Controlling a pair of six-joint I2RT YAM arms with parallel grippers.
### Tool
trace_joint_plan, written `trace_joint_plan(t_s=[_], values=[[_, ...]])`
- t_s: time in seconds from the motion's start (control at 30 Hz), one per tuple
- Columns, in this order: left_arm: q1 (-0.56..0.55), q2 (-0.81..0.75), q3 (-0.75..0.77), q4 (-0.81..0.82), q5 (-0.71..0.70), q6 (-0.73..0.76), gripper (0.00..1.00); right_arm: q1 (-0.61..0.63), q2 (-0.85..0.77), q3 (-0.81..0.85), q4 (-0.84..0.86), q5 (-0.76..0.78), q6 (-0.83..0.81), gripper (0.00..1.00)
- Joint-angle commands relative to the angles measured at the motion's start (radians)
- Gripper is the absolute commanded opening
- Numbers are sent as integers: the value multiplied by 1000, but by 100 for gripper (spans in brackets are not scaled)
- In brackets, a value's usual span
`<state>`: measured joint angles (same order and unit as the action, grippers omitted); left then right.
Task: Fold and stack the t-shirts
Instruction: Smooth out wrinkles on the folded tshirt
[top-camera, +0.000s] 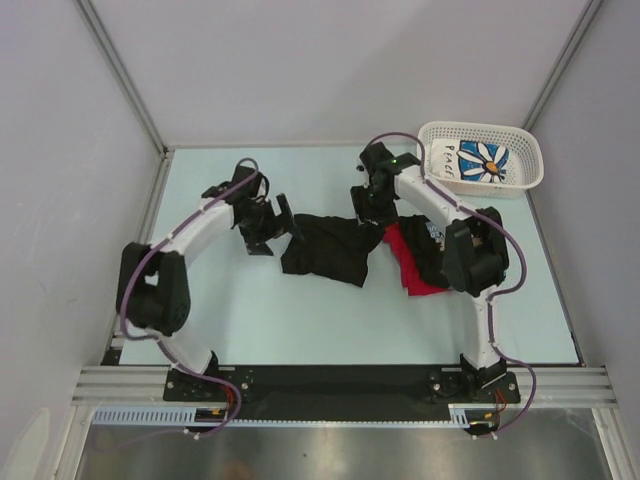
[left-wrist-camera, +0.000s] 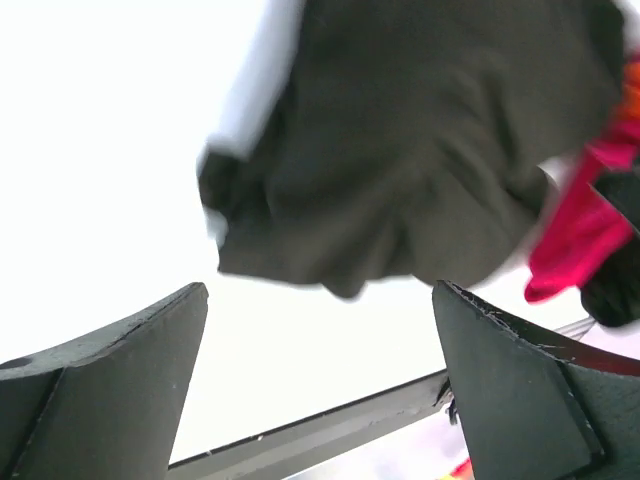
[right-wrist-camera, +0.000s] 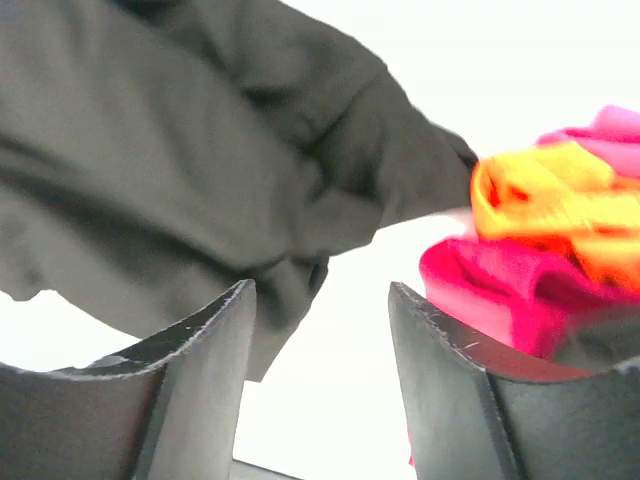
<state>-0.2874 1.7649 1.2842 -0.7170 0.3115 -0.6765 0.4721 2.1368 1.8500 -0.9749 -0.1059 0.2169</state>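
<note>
While the black t-shirt (top-camera: 325, 250) lies crumpled beside the red t-shirt (top-camera: 408, 265), the left gripper (left-wrist-camera: 320, 300) gapes wide, the right gripper (right-wrist-camera: 320, 300) half open, both empty

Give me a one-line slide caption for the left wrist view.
Left claw open and empty, facing a crumpled black t-shirt with a red t-shirt beside it.
</note>
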Motion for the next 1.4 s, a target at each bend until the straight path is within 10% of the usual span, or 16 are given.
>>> trace_joint_plan(t_s=[0.0, 0.4, 1.17, 1.27, 1.37], values=[[7, -188, -69, 30, -37, 57, 100, 0, -167, 5, -39, -12, 1, 62], [20, -58, -229, 140, 38, 115, 99, 3, -279, -405, 114, -250, 130, 63], [71, 108, -36, 163, 150, 150, 99, -10, -183, -344, 99, -420, 217, 65], [71, 110, -57, 171, 188, 157, 91, -4, -127, -325, 47, -468, 182, 64], [71, 99, -77, 168, 231, 170, 58, 8, -80, -288, -4, -462, 158, 64]])
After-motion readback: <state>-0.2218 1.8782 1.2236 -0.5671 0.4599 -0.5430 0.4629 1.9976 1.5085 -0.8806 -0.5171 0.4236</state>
